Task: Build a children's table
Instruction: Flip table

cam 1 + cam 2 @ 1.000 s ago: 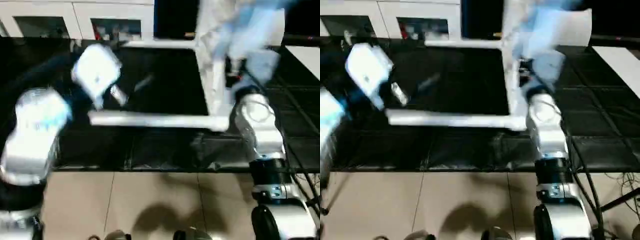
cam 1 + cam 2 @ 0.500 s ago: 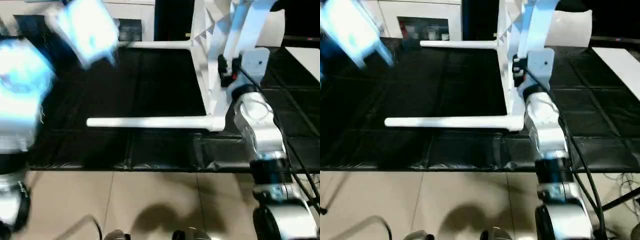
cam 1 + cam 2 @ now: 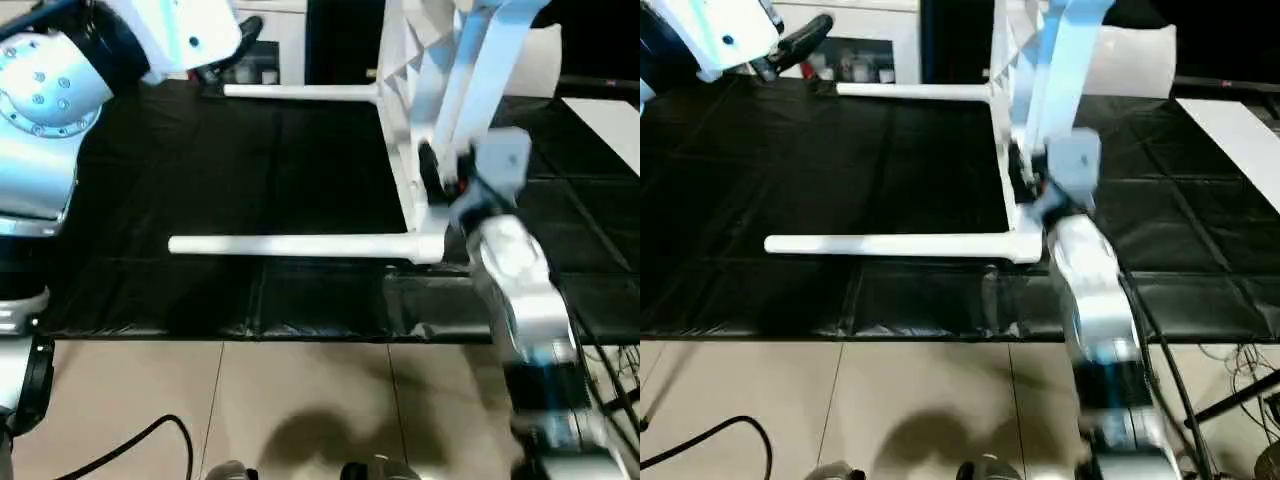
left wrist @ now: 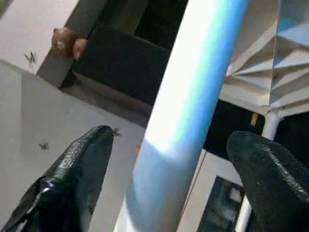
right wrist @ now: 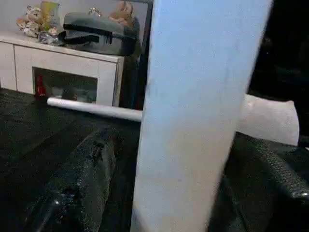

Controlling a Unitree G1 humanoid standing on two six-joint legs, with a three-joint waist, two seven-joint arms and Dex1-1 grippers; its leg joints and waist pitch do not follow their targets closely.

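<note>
Children's table (image 3: 420, 120) lies tipped on its side on the black mat (image 3: 300, 150), top standing on edge at 1 o'clock — this puts the corner sockets within reach. Two fitted legs (image 3: 290, 244) run out toward 9 o'clock. The top's near edge slants up at 12–1 o'clock.

Right gripper (image 5: 164, 159): fingers (image 5: 82, 179) straddle that edge, gaps either side — released, not clamped.

Left gripper (image 4: 169, 159): fingers (image 4: 82, 164) spread wide around a leg, not touching. Likely steadying for insertion.
</note>
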